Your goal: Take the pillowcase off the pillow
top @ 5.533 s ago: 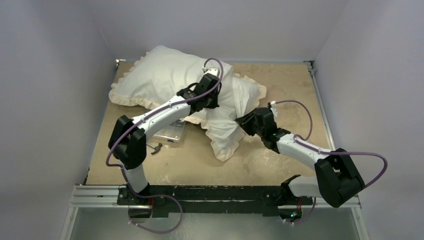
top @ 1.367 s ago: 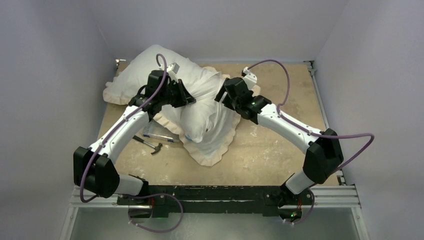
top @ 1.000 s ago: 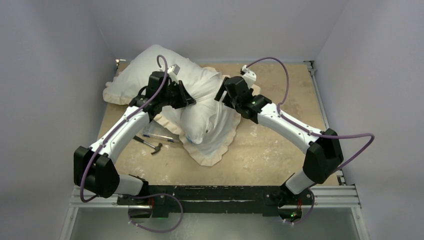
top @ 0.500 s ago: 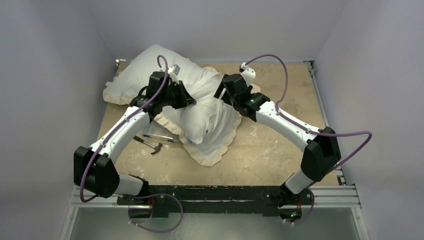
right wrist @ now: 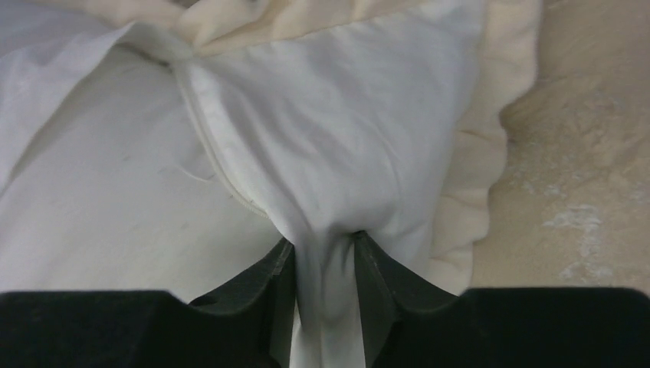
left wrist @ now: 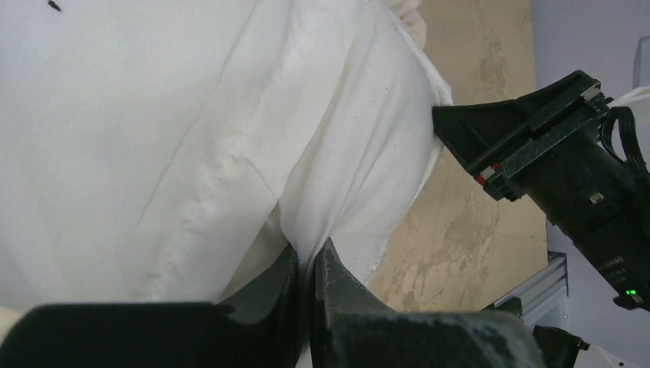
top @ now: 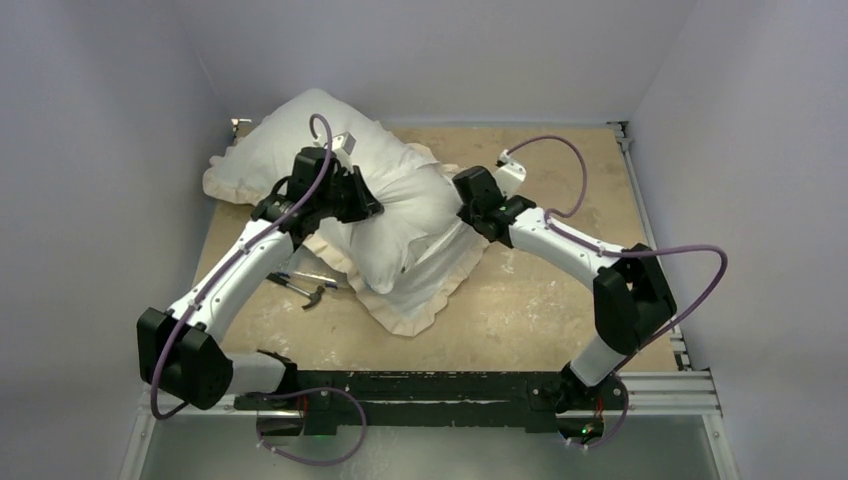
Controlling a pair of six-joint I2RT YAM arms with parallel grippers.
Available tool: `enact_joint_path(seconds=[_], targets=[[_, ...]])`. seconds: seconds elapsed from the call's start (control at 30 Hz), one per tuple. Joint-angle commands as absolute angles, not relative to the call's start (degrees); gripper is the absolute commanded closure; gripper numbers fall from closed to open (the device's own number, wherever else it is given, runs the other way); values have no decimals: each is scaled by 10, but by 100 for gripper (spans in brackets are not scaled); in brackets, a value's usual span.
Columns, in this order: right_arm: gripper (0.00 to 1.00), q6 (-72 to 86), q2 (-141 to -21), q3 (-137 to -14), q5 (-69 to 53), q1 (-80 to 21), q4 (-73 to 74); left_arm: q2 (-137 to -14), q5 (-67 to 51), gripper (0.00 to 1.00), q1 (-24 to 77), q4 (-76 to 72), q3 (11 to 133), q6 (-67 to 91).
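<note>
From above, the frilled pillowcase [top: 300, 140] bulges at the worktop's [top: 560, 300] far left, both arms on it and a hammer [top: 305, 290] nearby. Left wrist: the left fingers [left wrist: 328, 268] are pinched tight on a fold of white cloth, seemingly the cover. Right wrist: the right fingers [right wrist: 368, 268] nip the case beside its hem, with the pillow [right wrist: 100, 199] apparently bare alongside. So thin a pinch may slip, or catch the pillow too. No legible writing.
</note>
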State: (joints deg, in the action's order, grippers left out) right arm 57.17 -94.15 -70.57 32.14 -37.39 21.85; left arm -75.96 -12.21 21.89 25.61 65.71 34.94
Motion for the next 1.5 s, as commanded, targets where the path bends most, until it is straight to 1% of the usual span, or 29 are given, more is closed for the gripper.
enact_joint_path(seconds=[0.0,0.07,0.17,0.23,0.33,0.53,0.67,0.73,0.83,0.9,1.0,1.03,1.07,1.1,1.17,1.27,1.33,1.47], targets=[[72,596,-898,-654,375,-306,250,-702,-60,100,210,283,655,325],[78,583,-874,-631,359,-278,226,-689,-48,100,210,291,651,324],[90,559,-841,-592,328,-238,186,-670,-31,100,209,300,651,322],[95,541,-822,-569,302,-215,152,-661,-25,100,207,306,656,320],[95,528,-809,-558,269,-198,130,-652,-21,100,207,316,668,318],[92,515,-796,-542,214,-180,96,-626,-9,100,206,328,700,319],[82,498,-776,-528,173,-177,62,-612,-24,100,206,317,720,320],[70,485,-761,-521,145,-177,42,-618,-62,100,206,298,720,318],[59,474,-744,-516,119,-177,24,-634,-136,100,206,253,704,335],[54,474,-738,-521,116,-178,25,-648,-172,100,212,223,697,352],[46,476,-725,-533,126,-177,40,-672,-170,100,243,189,704,362],[41,476,-718,-536,130,-177,45,-685,-168,100,254,181,713,363],[29,477,-712,-540,135,-177,52,-697,-167,100,263,173,723,366],[21,477,-706,-544,139,-178,57,-712,-171,100,271,165,733,371],[12,477,-693,-552,147,-177,69,-739,-183,100,281,138,749,386],[5,482,-677,-565,173,-177,85,-788,-196,100,288,100,788,406],[2,476,-660,-575,177,-178,93,-820,-193,100,295,95,830,405],[1,453,-616,-601,173,-178,105,-885,-195,100,312,84,918,407]])
